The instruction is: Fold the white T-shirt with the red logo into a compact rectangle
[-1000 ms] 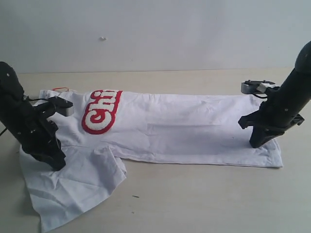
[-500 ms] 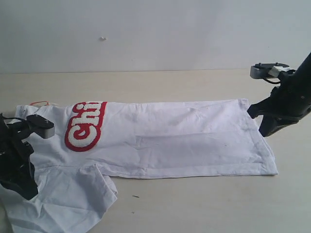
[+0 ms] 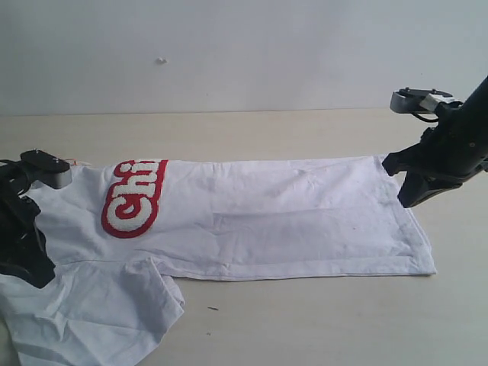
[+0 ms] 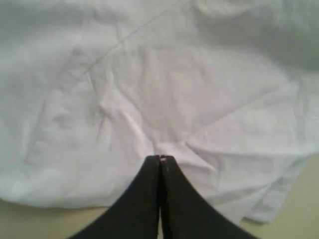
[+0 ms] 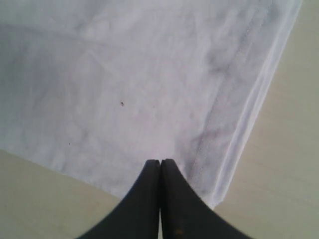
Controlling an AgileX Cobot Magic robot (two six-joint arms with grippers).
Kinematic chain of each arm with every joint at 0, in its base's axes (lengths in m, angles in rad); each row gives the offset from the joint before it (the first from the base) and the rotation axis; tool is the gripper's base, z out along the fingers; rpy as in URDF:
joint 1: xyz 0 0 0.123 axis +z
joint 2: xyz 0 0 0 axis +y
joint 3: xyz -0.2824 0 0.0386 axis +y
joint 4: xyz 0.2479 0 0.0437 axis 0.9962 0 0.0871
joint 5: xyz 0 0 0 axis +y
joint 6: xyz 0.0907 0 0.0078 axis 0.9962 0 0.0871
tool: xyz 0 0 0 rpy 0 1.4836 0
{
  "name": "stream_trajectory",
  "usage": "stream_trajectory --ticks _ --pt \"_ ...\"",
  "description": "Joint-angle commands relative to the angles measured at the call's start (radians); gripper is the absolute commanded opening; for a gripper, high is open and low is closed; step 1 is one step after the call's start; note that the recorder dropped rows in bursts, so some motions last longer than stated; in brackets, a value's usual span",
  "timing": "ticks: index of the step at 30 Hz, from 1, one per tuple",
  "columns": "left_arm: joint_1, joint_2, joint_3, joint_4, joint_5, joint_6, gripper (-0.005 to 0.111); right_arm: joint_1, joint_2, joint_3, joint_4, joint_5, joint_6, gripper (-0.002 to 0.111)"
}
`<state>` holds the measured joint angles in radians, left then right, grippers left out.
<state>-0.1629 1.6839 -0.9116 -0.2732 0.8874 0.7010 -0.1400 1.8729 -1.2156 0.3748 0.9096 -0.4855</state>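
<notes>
The white T-shirt [image 3: 290, 213] lies folded lengthwise across the table, collar end at the left and hem [image 3: 415, 229] at the right. Only part of the red logo [image 3: 133, 200] shows, the letters "Chi". One sleeve [image 3: 99, 313] spreads crumpled toward the front left. My left gripper [image 3: 36, 276] hangs over the shirt by that sleeve, and in the left wrist view its jaws [image 4: 160, 158] are shut with creases of cloth running into the tips. My right gripper [image 3: 408, 202] hangs shut and empty above the hem's near corner. The right wrist view shows it [image 5: 160, 162] over flat cloth beside the hem [image 5: 249, 114].
The beige table [image 3: 305, 320] runs bare in front of the shirt and behind it up to a plain white wall [image 3: 244, 53]. A tiny dark speck [image 3: 212, 309] lies on the table near the sleeve.
The shirt has slid left along with my left gripper, which then rose slightly. My right gripper has come off the hem and lifted up and back to the right.
</notes>
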Motion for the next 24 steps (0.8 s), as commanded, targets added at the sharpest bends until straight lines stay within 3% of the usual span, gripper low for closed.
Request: stream_trajectory --ticks 1,6,9,18,21,22,24 --pt "-0.001 -0.032 0.002 -0.016 0.003 -0.022 0.011 0.0 -0.012 0.003 0.016 0.002 -0.013 0.0" --pt "-0.001 -0.051 0.002 -0.031 -0.015 -0.022 0.039 0.0 -0.012 0.003 0.017 0.0 -0.013 0.0" --pt "-0.001 -0.07 0.002 -0.029 -0.025 -0.022 0.05 0.0 -0.012 0.003 0.025 -0.004 -0.013 0.0" --pt "0.002 -0.162 0.002 0.03 -0.059 -0.033 0.051 0.0 -0.012 0.003 0.033 -0.012 -0.017 0.0" --pt "0.018 -0.184 0.002 0.094 -0.14 -0.223 0.051 0.0 -0.012 0.003 0.037 -0.015 -0.017 0.0" --pt "0.034 -0.186 0.002 0.156 -0.181 -0.374 0.051 0.0 -0.012 0.003 0.04 -0.02 -0.017 0.0" --pt "0.108 -0.179 0.002 0.253 -0.267 -0.594 0.051 0.0 -0.012 0.003 0.047 -0.032 -0.017 0.0"
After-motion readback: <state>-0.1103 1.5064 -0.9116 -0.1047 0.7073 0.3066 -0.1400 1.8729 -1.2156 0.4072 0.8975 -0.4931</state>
